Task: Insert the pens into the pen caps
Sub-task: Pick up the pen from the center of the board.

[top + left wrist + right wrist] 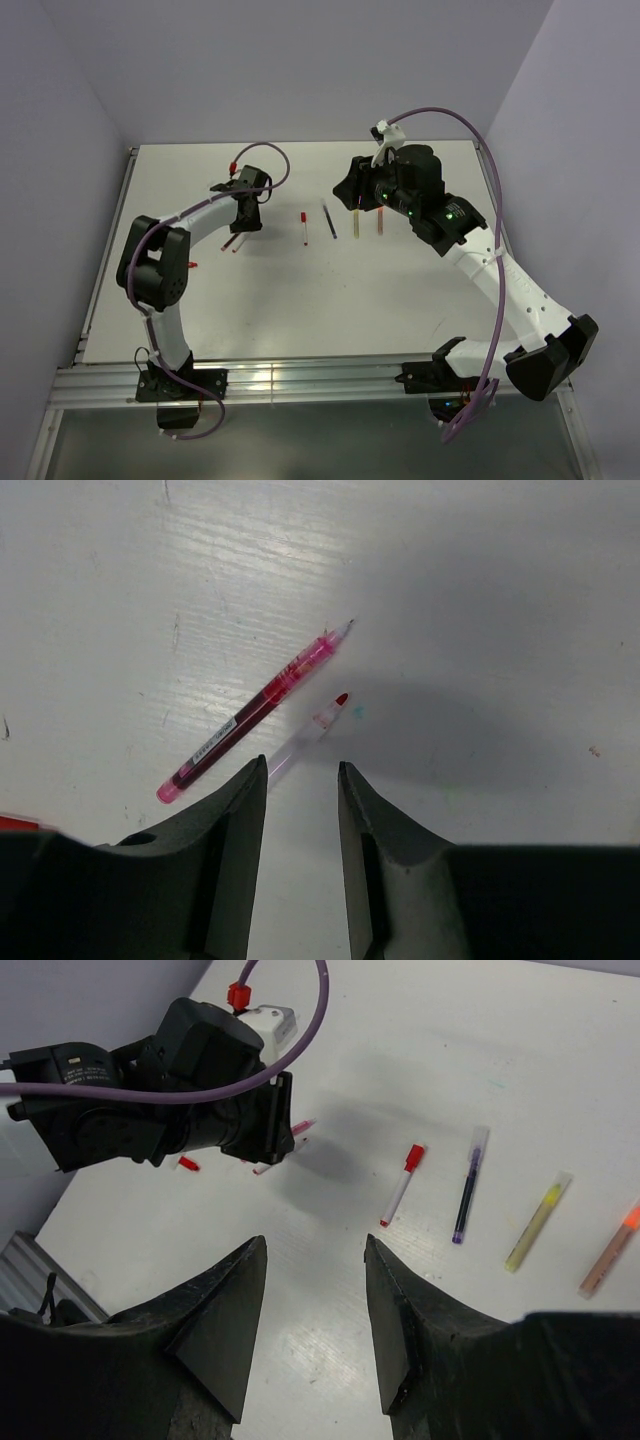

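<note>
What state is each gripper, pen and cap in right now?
Left gripper, open, empty.
Right gripper, open, empty.
Dark red pen, lying flat, uncapped.
Clear pen, lying flat, red tip bare.
Red cap, loose, on no pen.
White pen, lying flat, seemingly red-capped.
Black pen, lying flat.
Yellow pen, lying flat.
Orange pen, lying flat.

Left arm (195,213) and right arm (510,285) forward, both jaws parted.

two pens (255,708) lie side by side on the table (300,310), just below the left gripper (302,765). to their right four more pens (330,220) lie in a row, apart. a cap (190,264) lies alone, left of and before the pair.
</note>
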`<state>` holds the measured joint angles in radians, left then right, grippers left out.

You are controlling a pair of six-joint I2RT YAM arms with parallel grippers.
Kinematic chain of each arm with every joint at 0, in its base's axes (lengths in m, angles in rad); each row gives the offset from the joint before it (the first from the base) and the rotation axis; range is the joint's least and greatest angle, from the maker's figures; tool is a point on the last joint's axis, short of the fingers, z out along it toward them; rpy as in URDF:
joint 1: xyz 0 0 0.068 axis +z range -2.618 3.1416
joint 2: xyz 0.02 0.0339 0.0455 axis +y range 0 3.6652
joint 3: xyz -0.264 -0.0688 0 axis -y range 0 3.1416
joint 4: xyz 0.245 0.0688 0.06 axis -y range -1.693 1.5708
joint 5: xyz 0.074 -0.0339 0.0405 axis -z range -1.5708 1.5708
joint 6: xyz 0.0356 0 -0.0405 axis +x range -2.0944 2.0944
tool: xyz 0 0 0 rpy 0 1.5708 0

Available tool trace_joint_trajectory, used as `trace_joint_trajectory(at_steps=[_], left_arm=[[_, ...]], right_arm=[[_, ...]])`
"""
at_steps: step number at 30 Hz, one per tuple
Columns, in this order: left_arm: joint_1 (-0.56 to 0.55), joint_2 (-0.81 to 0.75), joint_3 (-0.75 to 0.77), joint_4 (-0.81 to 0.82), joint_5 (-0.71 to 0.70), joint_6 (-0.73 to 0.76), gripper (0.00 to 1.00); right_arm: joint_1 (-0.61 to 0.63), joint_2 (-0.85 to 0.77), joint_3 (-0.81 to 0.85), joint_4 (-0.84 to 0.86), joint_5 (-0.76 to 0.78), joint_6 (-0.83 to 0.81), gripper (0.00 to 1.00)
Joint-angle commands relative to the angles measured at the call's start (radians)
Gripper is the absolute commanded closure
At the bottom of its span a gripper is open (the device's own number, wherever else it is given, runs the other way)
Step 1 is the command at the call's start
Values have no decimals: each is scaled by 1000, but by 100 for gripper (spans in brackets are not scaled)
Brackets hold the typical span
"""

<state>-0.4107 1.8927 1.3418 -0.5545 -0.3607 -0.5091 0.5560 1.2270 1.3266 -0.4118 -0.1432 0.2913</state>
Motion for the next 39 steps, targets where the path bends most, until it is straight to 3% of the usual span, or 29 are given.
trace_joint_trajectory(at_steps=[1, 39], left_arm=[[6, 19, 43, -7, 26, 21, 61], [33, 82, 60, -9, 109, 29, 63]], right_arm=[[-8, -27, 3, 31, 4, 2, 48], [-8, -21, 0, 34, 4, 0, 49]])
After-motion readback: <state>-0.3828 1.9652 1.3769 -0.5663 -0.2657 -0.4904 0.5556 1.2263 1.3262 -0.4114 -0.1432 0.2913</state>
